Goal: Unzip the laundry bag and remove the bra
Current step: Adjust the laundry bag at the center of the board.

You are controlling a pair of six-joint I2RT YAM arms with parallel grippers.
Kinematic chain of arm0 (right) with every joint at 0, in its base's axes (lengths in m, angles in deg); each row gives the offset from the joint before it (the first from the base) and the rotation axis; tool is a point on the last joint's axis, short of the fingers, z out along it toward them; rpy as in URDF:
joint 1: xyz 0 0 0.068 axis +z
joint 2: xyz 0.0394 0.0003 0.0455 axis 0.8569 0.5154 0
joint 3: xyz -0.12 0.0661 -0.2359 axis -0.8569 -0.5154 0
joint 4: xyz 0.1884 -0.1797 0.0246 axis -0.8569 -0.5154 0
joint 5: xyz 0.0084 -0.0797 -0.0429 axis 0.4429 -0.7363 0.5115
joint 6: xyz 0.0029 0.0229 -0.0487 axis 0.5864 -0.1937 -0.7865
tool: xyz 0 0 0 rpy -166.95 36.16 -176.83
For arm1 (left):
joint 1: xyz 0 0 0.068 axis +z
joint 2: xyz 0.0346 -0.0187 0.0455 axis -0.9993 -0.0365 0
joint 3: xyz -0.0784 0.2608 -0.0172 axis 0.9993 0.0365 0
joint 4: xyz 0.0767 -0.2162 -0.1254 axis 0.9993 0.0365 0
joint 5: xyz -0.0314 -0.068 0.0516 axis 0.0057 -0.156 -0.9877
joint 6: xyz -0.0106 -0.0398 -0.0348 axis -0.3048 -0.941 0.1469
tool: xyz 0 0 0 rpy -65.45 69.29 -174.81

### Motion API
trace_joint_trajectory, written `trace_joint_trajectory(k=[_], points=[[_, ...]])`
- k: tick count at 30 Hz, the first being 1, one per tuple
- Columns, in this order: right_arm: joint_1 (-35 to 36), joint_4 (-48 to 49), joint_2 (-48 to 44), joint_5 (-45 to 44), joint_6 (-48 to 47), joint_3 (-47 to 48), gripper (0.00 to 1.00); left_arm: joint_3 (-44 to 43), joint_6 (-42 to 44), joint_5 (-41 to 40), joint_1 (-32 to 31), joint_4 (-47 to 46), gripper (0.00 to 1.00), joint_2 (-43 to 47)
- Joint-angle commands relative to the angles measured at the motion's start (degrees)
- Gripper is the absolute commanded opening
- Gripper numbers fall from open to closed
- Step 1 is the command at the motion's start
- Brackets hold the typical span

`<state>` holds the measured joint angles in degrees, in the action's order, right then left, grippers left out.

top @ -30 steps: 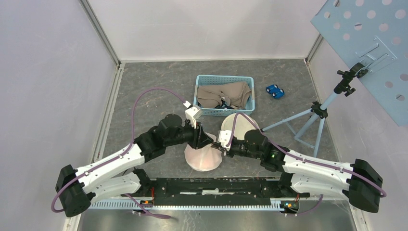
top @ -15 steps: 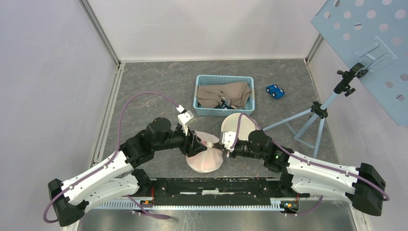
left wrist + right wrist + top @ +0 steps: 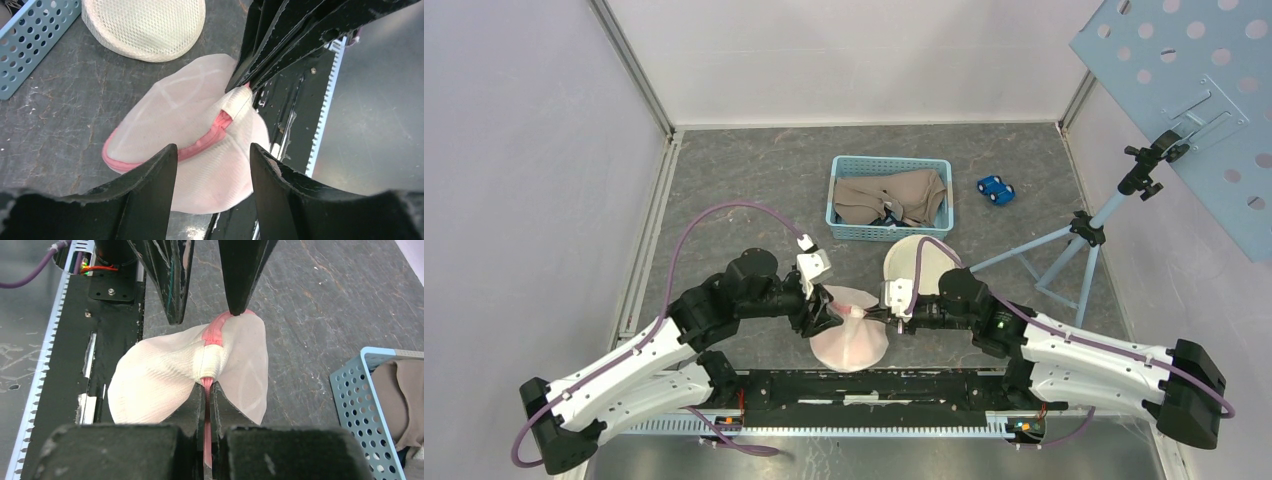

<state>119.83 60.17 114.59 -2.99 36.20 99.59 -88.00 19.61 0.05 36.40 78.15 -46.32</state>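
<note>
grey stone-patterned surface [image 3: 744, 180] between pale walls, seen from above. the laundry bag [image 3: 851, 340], white mesh with a pink zip [image 3: 856, 299], sits at the near edge between the two arms, its top pulled into a peak. the left jaws and right jaws come in at that peak from either side. just behind the bag lies a cream mesh dome [image 3: 914, 262], and behind that a blue basket [image 3: 839, 205] holding tan cloth [image 3: 894, 195]. a blue toy car [image 3: 995, 189] lies right of the basket. a tripod stand [image 3: 1064, 250] carries a perforated blue panel [image 3: 1184, 90].

left wrist view: the left jaws stand wide apart, gripping nothing. their fingers [image 3: 150, 190] frame the laundry bag [image 3: 165, 115], which lies partly over the black rail [image 3: 300, 100]. the right jaws pinch the pink strip just beyond the white tab at the zip's end.

right wrist view: the right jaws are closed tight on the pink zip [image 3: 206, 390], with the bag [image 3: 160, 375] bunched up against their fingers [image 3: 187, 412]. the left arm's fingers [image 3: 240, 270] hang spread above. one tip is right at the zip's far end; i cannot tell whether it touches.
</note>
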Motion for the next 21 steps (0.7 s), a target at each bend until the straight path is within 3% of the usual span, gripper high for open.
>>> trace_joint_trajectory(k=[1,5,12,14,15,17,21], points=[[0.2,1.54,0.08,3.39,-0.33,3.53,0.0,-0.64,6.92,0.32,0.05,1.01,0.62,-0.22],[0.27,1.43,0.48,4.06,-0.26,4.11,0.0,-0.37,8.08,1.54,0.01,0.44,0.59,-0.41],[0.29,1.61,0.94,2.9,-0.84,3.92,0.0,-0.21,10.37,-1.04,0.0,-1.04,0.3,0.71],[0.3,1.94,1.27,1.84,-1.52,3.77,0.0,-0.4,11.22,-3.44,0.01,-0.9,0.36,0.49],[0.24,1.99,1.49,1.34,-1.87,3.81,0.0,-0.61,11.9,-4.26,0.0,-0.76,0.48,0.55],[0.22,1.32,2.13,0.55,-3.38,4.51,0.0,-1.16,14.24,-5.5,0.01,-0.11,0.6,1.02],[0.26,0.19,3.65,1.35,-5.47,6.34,0.0,-3.62,19.24,-4.14,0.26,2.4,0.69,0.29]])
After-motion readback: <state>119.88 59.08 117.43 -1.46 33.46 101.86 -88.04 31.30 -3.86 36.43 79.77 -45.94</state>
